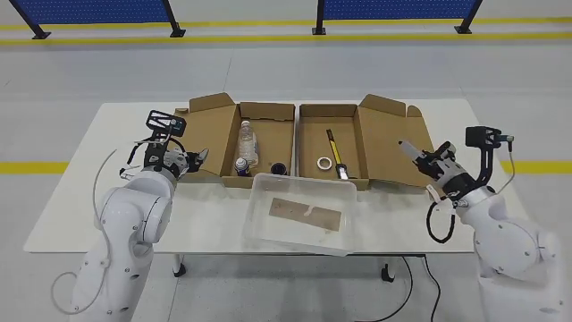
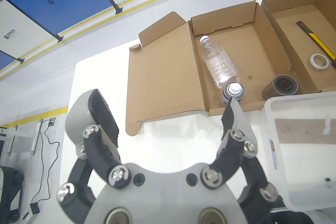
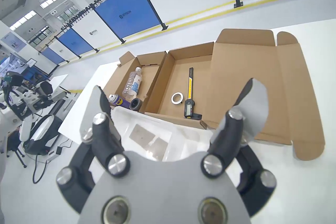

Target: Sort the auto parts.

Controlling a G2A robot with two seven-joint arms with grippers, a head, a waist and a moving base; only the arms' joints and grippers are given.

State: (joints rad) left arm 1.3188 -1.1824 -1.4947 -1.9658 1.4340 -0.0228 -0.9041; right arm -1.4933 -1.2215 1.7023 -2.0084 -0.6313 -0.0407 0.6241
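The left gripper (image 2: 162,99) hung with its fingers spread and empty over the table (image 1: 89,197), beside the left box (image 1: 268,130), which held a plastic bottle (image 1: 248,143), a spray can (image 2: 233,93) and a black cylinder (image 2: 284,86). The right gripper (image 3: 176,86), likewise spread and empty, hung by the right box (image 1: 349,125), where a caliper (image 1: 333,152) and a metal ring (image 1: 324,163) lay. A clear tray (image 1: 277,224) sat just before both boxes.

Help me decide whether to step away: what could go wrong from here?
The spray can stands upright beside the lying bottle; a nudge from the open left gripper might topple it. The metal ring lies flat close to the caliper, near the front wall of their box, so a grasp could slip or catch the wall.
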